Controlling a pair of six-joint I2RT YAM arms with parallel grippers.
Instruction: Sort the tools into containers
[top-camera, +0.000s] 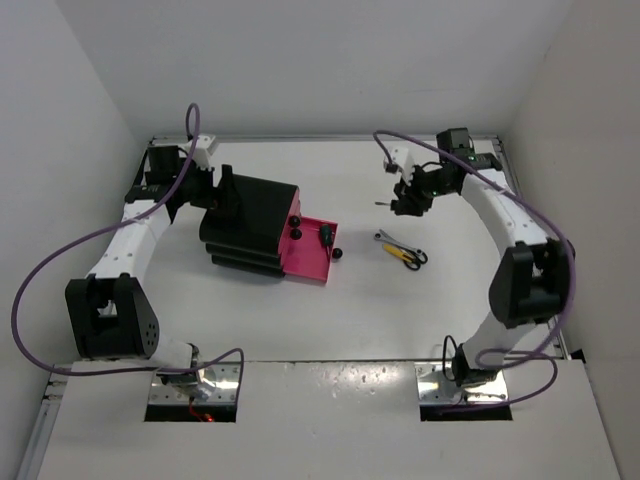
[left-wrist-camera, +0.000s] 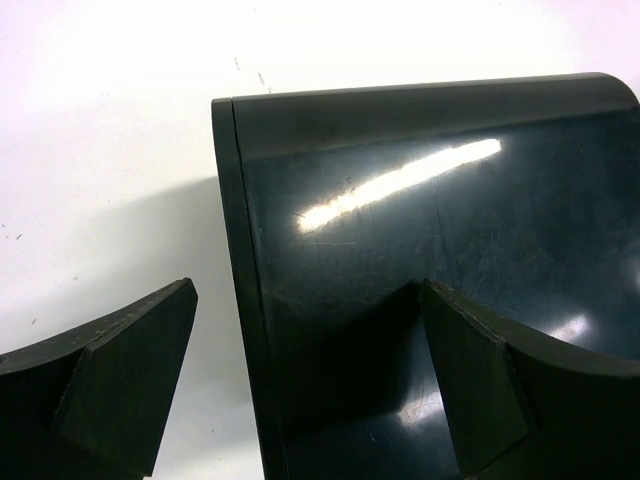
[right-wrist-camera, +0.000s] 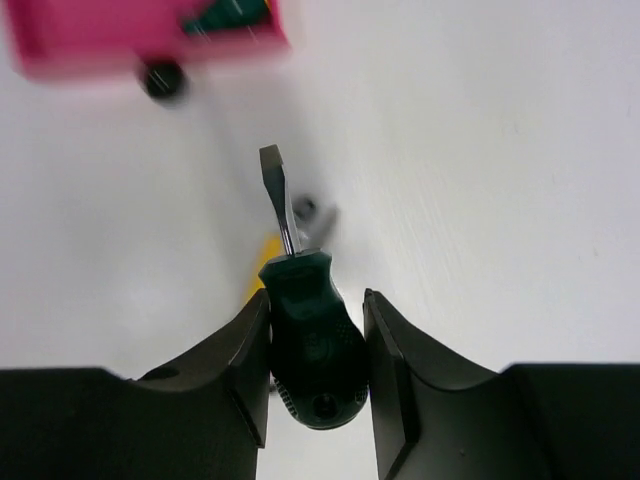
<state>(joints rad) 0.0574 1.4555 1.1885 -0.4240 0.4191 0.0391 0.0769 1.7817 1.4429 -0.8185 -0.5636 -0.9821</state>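
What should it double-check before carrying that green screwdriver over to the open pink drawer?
1. Grip: right gripper shut on the screwdriver handle: ok.
2. Pink drawer open: ok.
3. Room inside: one dark tool near the front, bare floor beside it: ok.
4. Black drawer unit steadied: left gripper open astride its edge, contact: cannot tell.
5. Way over: wrench and yellow-handled tool lie on the table between; height above them: ok.
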